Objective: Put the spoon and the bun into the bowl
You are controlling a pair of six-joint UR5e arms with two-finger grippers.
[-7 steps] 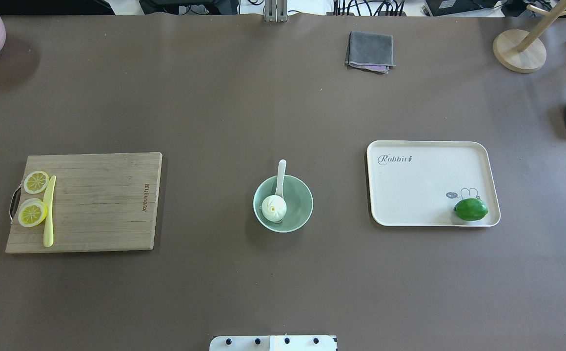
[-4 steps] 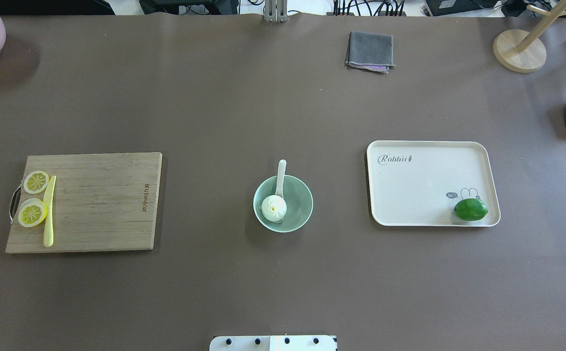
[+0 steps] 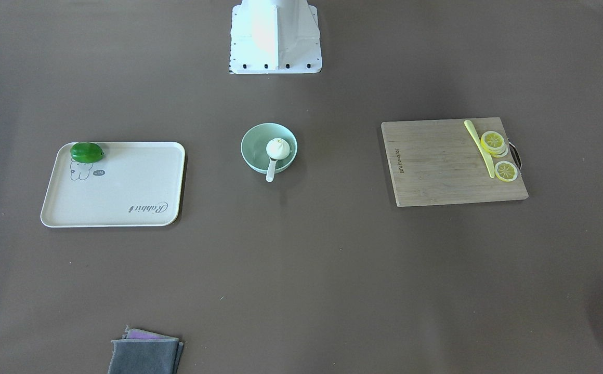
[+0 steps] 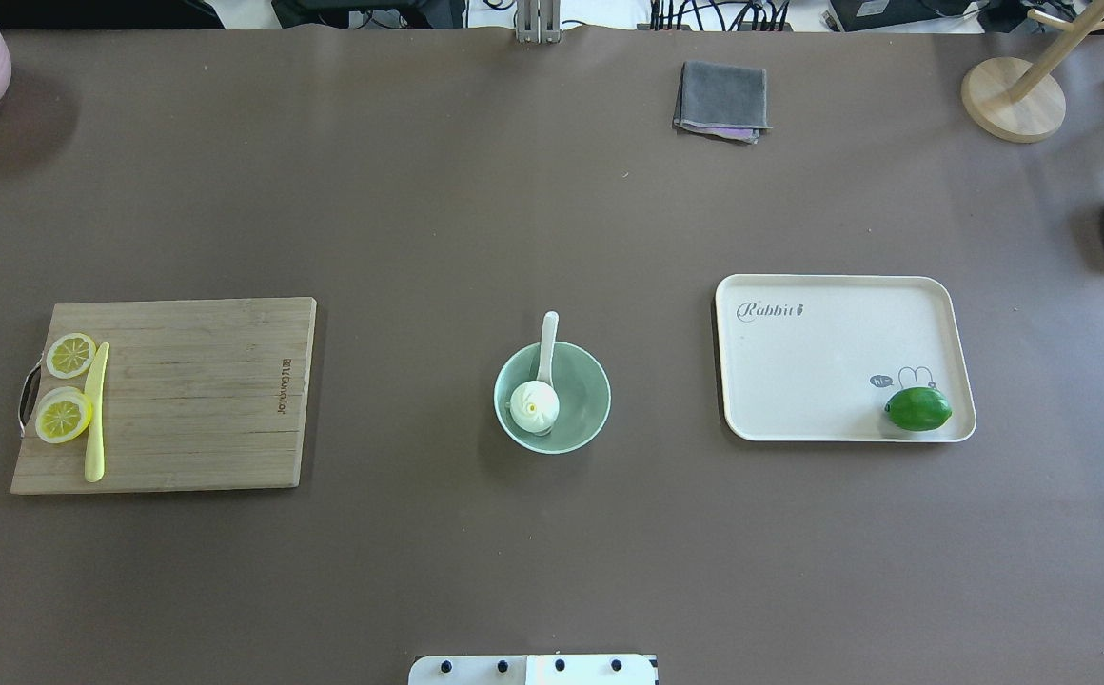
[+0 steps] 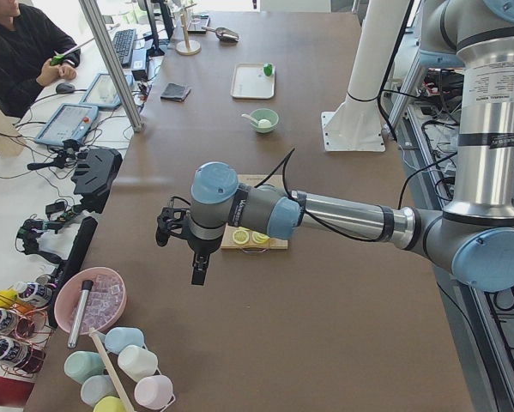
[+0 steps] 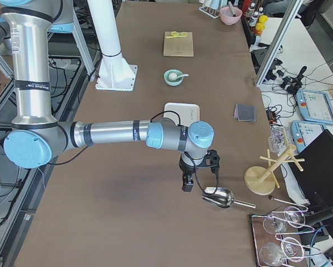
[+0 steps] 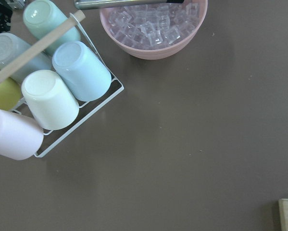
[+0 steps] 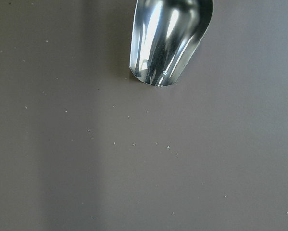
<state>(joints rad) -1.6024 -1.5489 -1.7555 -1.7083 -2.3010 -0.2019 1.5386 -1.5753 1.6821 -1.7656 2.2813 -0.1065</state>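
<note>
The bun is sitting on the spoon inside the bowl at mid-table, seemingly completing the task. The left hand and right hand are hovering well away at the ends, both empty, though whether their grips are open or closed is impossible to tell.

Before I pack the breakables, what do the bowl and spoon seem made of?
The bowl looks like glazed ceramic or melamine: smooth, plain, pale mint. The spoon looks like smooth cream-white ceramic or plastic; the pictures cannot settle which.
</note>
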